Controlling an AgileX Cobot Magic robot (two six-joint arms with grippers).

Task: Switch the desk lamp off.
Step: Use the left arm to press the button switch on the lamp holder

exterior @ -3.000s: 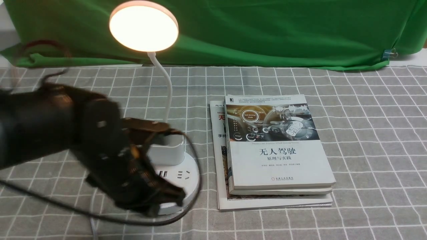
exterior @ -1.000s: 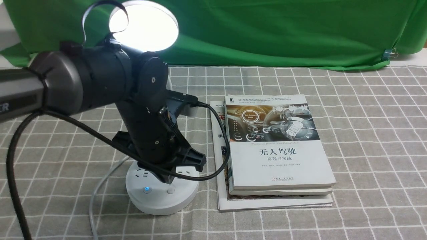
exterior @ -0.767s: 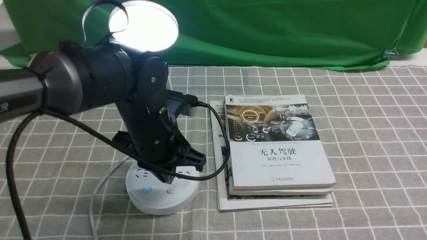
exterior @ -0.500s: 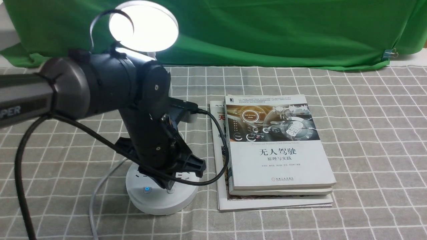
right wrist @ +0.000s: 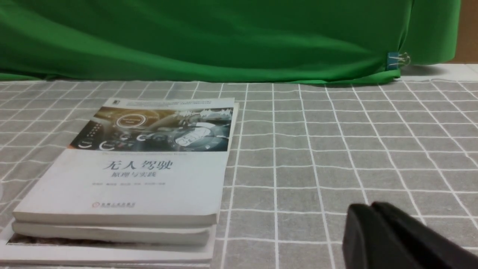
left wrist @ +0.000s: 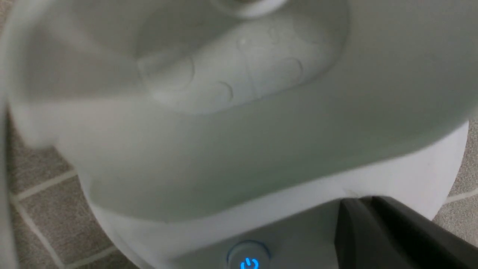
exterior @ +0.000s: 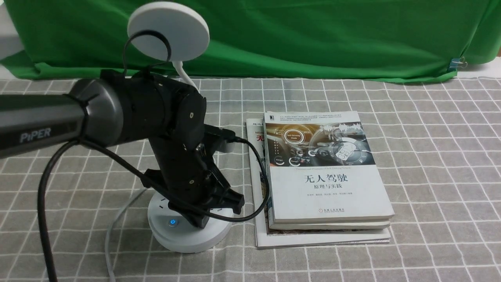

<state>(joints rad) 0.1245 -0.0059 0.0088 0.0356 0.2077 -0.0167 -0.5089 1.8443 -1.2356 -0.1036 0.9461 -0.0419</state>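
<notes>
Unlit desk lamp [exterior: 184,237], base half hidden (left end effector [exterior: 201,220])

The table is covered by a grey cloth with a white grid [exterior: 430,156]. On it are set the round base of a white desk lamp [exterior: 184,239], a thin grey cord [exterior: 106,243] beside it, and a stack of white paperback books [exterior: 328,196] just right of the base. Its far edge is overlapped by a green fabric backdrop [exterior: 313,39].

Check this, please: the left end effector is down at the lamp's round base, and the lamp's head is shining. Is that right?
Not quite. The lamp's head is dark, not shining, as the front view shows. The left end effector is indeed down at the round base.
</notes>
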